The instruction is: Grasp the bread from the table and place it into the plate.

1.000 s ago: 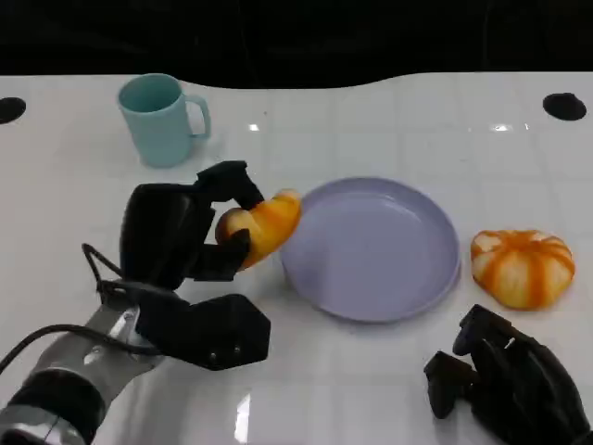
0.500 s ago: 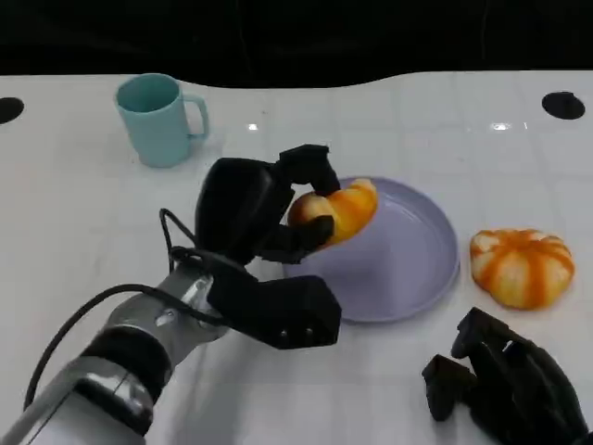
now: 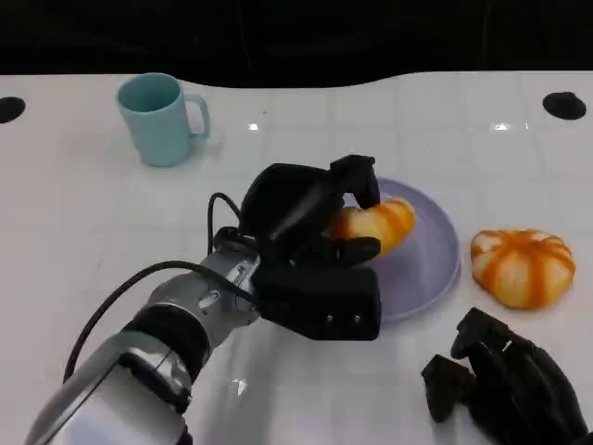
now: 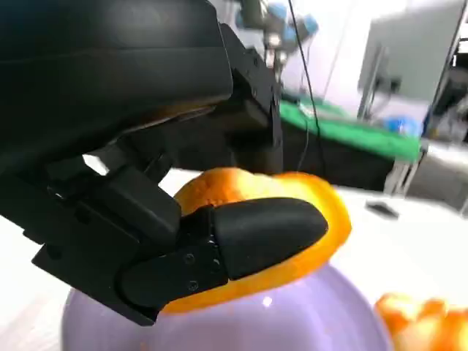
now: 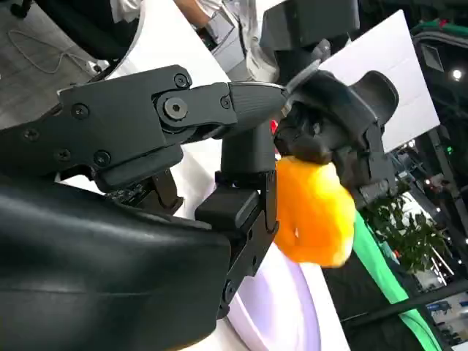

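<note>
On the white table, near the middle, a lilac plate; above its left half, the left hand pinching the bread between a finger on top and a thumb below, other fingers curled round it; at the near right corner, off the plate, the right hand curled in on nothing; right of the plate, a second, striped bun (not the one held); far left, a teal mug.

Likely trouble from here: letting go too high, so that the rounded bread rolls over the low rim; or dragging the plate sideways with the fingers while lowering.

From the left wrist view, bread clear of the plate beneath, a gap hard to judge from the head view; from the head view, the mug's place.
</note>
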You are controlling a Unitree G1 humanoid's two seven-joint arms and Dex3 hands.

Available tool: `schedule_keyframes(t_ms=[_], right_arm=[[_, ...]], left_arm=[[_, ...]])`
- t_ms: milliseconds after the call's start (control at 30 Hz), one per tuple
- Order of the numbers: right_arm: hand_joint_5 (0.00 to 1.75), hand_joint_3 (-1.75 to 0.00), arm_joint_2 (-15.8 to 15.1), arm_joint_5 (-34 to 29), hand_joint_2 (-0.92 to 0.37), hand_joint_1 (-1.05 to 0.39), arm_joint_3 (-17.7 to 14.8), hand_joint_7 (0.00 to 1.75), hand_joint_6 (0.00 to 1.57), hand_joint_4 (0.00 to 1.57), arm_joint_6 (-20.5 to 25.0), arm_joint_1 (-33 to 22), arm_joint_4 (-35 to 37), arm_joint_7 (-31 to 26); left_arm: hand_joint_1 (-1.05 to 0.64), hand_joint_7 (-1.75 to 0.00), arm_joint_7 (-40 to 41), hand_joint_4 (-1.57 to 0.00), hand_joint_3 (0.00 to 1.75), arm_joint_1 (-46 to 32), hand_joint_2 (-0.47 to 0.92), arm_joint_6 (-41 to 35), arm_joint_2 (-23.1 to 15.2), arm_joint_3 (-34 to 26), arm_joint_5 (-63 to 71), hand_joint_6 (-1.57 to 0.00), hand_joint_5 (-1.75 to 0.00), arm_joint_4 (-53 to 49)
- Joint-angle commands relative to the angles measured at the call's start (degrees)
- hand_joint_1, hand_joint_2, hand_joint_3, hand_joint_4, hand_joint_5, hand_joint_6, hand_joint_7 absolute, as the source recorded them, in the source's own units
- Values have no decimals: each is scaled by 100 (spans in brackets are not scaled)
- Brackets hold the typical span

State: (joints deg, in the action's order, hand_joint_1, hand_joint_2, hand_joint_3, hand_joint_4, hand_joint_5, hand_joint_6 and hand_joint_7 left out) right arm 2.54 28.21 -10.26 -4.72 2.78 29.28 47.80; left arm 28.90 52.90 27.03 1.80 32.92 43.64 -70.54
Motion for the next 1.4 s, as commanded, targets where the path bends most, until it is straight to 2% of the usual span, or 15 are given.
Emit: schedule_keyframes(t_ms=[33,67,167,300,500,567,633,667,700,767,800,867,967,1067,1400], right_arm=[[172,-25,-44,5,-92,-57,-2,149,65,76,-54,-45,-56,17],[172,-24,-45,16,-92,-57,-5,148,66,76,-13,-48,-73,-5],[171,-22,-46,-2,-92,-57,-1,147,68,78,1,-63,-103,-57],[171,-23,-47,-5,-92,-57,0,147,68,78,-35,-68,-104,-50],[172,-23,-52,12,-92,-57,2,148,67,77,-1,-82,-135,-44],[172,-23,-52,9,-92,-57,3,148,66,77,-12,-83,-133,-36],[172,-24,-47,14,-92,-57,-5,149,66,77,-24,-80,-109,-27],[172,-24,-42,17,-92,-57,-10,149,66,77,-27,-82,-106,-34],[173,-24,-38,16,-92,-57,-13,149,66,77,-35,-90,-113,-42],[173,-23,-34,21,-92,-57,-20,148,66,77,-37,-97,-117,-47],[173,-22,-35,29,-92,-57,-21,148,67,76,-14,-101,-127,-51],[172,-22,-38,32,-92,-57,-19,147,67,76,23,-113,-154,-71],[172,-22,-55,40,-92,-57,-18,147,67,77,79,-114,-160,-64],[172,-22,-53,47,-92,-56,-23,148,68,78,119,-115,-171,-60],[171,-21,-31,67,-92,-56,-39,146,68,78,148,-142,-221,-45]], left_arm=[[-104,-70,-438,-3,72,155,92,-291,-131,268,208,0,-141,17],[-105,-31,-578,-1,73,170,92,-399,-140,310,236,0,-115,34],[-105,-3,-927,0,72,181,92,-650,-171,387,254,0,-33,130],[-105,0,-1356,0,73,145,92,-720,-260,374,155,0,-2,309],[-105,0,-1611,-10,76,-60,92,-482,-513,266,-26,0,-9,680],[-105,-2,-1663,-2,73,-251,92,-171,-635,67,-286,-1,-83,854],[-105,-8,-1570,0,71,-477,92,201,-738,-131,-535,-3,-119,1003],[-105,-31,-1502,0,70,-619,92,419,-778,-261,-700,-4,-136,1078],[-105,-76,-1491,0,69,-795,92,662,-798,-443,-941,-2,-154,1159],[-105,-121,-1630,-1,65,-1081,92,1024,-780,-788,-1418,0,-167,1274],[-105,-139,-1812,-12,61,-1232,92,1230,-737,-996,-1756,-2,-164,1312],[-105,-139,-2280,-44,51,-1496,92,1608,-645,-1364,-2435,-21,-153,1365],[-105,-110,-3352,-91,36,-1871,92,1991,-455,-1874,-3625,-66,-124,1485],[-105,-90,-4588,-119,25,-2293,92,1699,-197,-2328,-4884,-103,-113,1925],[-105,-40,-6847,-150,1,-3752,87,-1043,156,-3195,-7439,-156,-87,3885]])
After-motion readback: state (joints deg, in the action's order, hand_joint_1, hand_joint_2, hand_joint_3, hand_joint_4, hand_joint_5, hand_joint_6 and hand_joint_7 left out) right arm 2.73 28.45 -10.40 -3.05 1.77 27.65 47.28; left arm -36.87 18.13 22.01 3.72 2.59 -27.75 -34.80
